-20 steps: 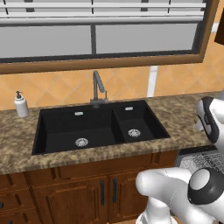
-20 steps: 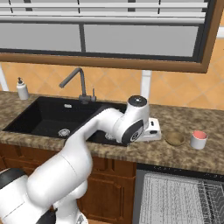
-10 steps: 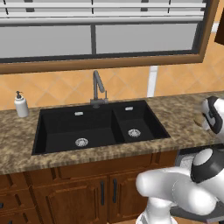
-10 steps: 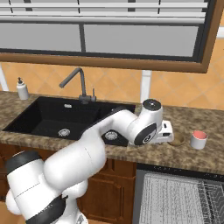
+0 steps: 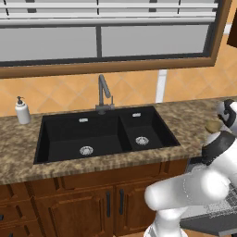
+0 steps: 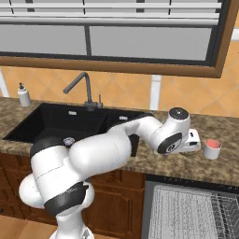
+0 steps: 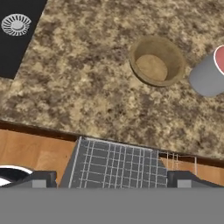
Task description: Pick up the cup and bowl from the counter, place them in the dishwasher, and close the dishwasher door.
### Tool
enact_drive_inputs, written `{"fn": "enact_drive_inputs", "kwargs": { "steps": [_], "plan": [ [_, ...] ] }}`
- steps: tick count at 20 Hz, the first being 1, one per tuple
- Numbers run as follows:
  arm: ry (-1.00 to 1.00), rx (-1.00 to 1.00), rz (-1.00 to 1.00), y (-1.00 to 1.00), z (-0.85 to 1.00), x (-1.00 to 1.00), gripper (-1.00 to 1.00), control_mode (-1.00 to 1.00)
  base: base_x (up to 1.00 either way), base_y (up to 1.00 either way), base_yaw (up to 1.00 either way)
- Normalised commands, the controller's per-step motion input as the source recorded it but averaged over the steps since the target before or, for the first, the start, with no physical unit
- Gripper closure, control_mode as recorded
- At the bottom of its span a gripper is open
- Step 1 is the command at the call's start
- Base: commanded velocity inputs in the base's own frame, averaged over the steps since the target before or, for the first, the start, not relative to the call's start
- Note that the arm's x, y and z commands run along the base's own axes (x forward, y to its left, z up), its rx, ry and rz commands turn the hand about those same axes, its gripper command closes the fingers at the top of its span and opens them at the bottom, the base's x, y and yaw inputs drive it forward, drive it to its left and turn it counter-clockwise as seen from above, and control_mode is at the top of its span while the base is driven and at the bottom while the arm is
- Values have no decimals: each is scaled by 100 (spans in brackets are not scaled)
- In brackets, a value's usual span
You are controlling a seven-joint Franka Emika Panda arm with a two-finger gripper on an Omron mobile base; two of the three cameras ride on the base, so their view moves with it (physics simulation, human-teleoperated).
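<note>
The small whitish cylindrical cup [image 6: 211, 149] with its red-pink inside is standing upright on the speckled brown-and-tan granite bench [image 6: 224, 165], to the right of the black double sink [image 5: 104, 133]. In the hand view the cup [image 7: 211, 73] is sitting just beside the shallow round tan-brown bowl [image 7: 156, 61], the two near each other but not touching. From the left base view the bowl [image 5: 212, 126] is peeking out at the right edge of the bench, partly covered by the white arm. The robot's jaws [image 7: 112, 177] are standing wide apart and holding nothing, hovering above the bench edge short of the bowl; in the right base view the hand [image 6: 192, 142] is sitting just left of the cup. Below the bench edge, the grey wire-mesh rack of the dishwasher [image 6: 186, 210] is lying exposed, its door down. A white soap pump bottle [image 5: 21, 111] is standing at the far left of the bench, and a dark grey faucet [image 5: 103, 94] is rising behind the sink.
</note>
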Motion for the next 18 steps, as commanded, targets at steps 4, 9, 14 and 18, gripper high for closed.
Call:
{"fn": "enact_drive_inputs", "kwargs": {
  "steps": [4, 9, 14, 18],
  "plan": [
    [3, 0, 0, -48, -3, 24, -100, -100, 0, 0, 0],
    [4, 0, 0, -57, -15, 44, -100, -100, 0, 0, 0],
    [0, 1, 0, -54, -12, 19, -100, -100, 0, 0, 0],
    [2, 2, 0, -38, 1, 23, -100, -100, 0, 0, 0]
  ]
}}
